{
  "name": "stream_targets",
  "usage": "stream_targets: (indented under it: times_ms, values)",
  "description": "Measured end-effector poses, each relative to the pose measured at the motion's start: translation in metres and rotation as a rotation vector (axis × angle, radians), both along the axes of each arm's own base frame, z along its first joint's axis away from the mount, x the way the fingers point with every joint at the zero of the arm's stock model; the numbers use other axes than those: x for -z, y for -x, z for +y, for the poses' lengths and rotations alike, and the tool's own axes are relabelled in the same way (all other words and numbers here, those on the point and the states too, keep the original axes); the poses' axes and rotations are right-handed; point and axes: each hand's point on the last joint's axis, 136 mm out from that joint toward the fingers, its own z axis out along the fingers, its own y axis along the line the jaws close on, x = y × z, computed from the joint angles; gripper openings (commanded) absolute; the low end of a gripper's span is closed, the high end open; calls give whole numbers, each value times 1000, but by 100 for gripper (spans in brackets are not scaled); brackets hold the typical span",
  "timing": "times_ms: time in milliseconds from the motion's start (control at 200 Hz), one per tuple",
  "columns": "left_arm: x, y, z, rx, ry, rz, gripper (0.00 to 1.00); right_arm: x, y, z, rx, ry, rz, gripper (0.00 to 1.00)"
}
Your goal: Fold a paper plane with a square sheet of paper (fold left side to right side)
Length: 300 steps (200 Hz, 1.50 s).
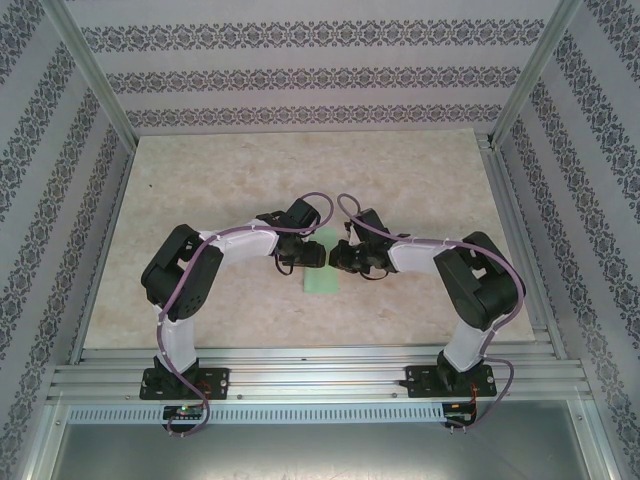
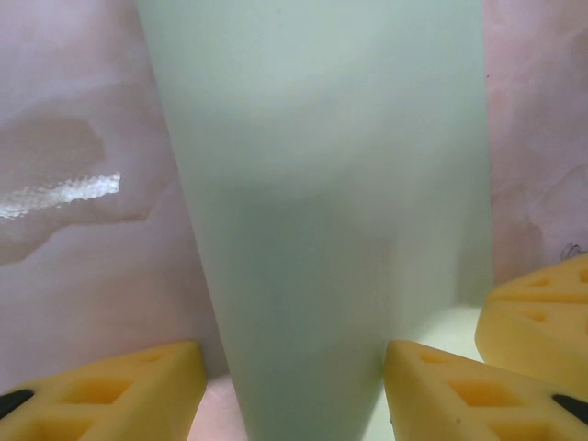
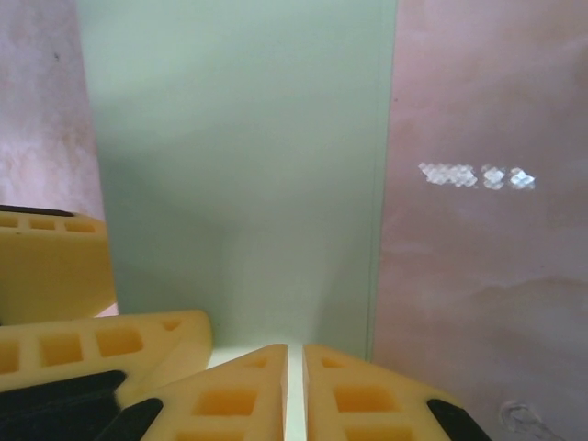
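Closest to the lens, the right hand (image 3: 294,351) has its yellow fingers (image 3: 377,395) drawn together to a hairline slit, tips over the middle of the paper (image 3: 239,165). A pale sliver shows in that slit. I judge the hand is closing over the paper, probably to get hold of a layer it can carry across for the fold.

The table (image 1: 200,190), a pale marbled slab, carries everything. The left arm (image 1: 185,270) and the right arm (image 1: 480,280) rise from a metal rail (image 1: 320,372) at the near edge. They bend inward until their wrists almost meet over the middle, which puts both hands on one small job. The paper lies flat there, under and between the hands, as a narrow mint-green strip running near to far. A second line just inside its right edge suggests doubled layers.

The left hand (image 2: 294,356) has its fingers (image 2: 119,390) standing apart, one just off the paper's left edge, the other over the paper, and is clamped on nothing. From its pose it seems placed to steady the paper so it does not slide when the other hand pulls. I cannot tell whether its tips actually press down.
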Motion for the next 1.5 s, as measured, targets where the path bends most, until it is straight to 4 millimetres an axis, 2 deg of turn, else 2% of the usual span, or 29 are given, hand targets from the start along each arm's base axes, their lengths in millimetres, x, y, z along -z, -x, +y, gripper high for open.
stream_targets:
  times_ms: [100,400,520,604,779,894,989,1114,1304,1499]
  values:
    - [0,0,0,-1,-2,-2,57,7,2,-3,-3,39,20,12]
    - [-6,0,-2,5,5,-14,63,9,1,-4,-14,78,33,11]
    - [-12,-1,3,-6,3,-32,66,9,0,-4,-22,85,34,10]
    - [-28,-1,8,-15,24,-61,66,9,0,-4,-26,88,35,10]
    - [-87,-9,8,-28,125,-176,58,9,0,-3,-28,93,31,10]
    - [-102,-8,-3,-6,205,-194,50,9,0,-3,-29,94,32,10]
    - [-95,-4,-12,16,245,-166,45,9,0,-3,-29,94,32,10]
    - [-74,0,-19,26,264,-104,38,9,0,-3,-29,94,32,10]
    - [-45,6,-22,31,257,-31,36,9,0,-2,-30,106,25,10]
    - [-30,6,-18,26,221,-17,35,9,0,-3,-30,109,26,11]
